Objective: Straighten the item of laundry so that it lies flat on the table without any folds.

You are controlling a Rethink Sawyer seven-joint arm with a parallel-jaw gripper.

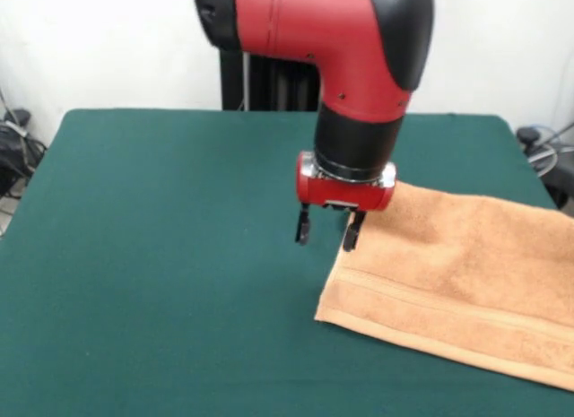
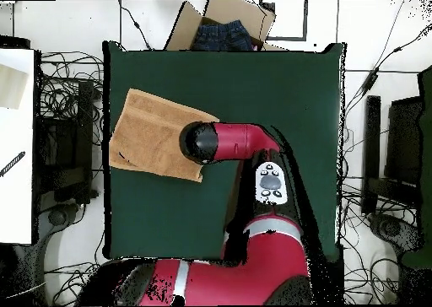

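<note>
The light orange-tan towel (image 1: 466, 273) lies on the right side of the dark green table (image 1: 161, 256), running off the picture's right edge. A woven band stripe runs along its near edge. It looks mostly flat. In the overhead view the towel (image 2: 152, 135) lies at the table's (image 2: 270, 93) left edge. My gripper (image 1: 328, 229) hangs over the towel's left edge, its fingers (image 1: 302, 227) open and empty, tips just above the table. In the overhead view the arm's head (image 2: 200, 142) hides the gripper and part of the towel's right edge.
A cardboard box with dark blue jeans (image 2: 224, 29) stands beyond the table's far edge in the overhead view. Cables (image 2: 67, 93) and equipment lie on the floor round the table. A white surface (image 2: 15, 143) is at the left.
</note>
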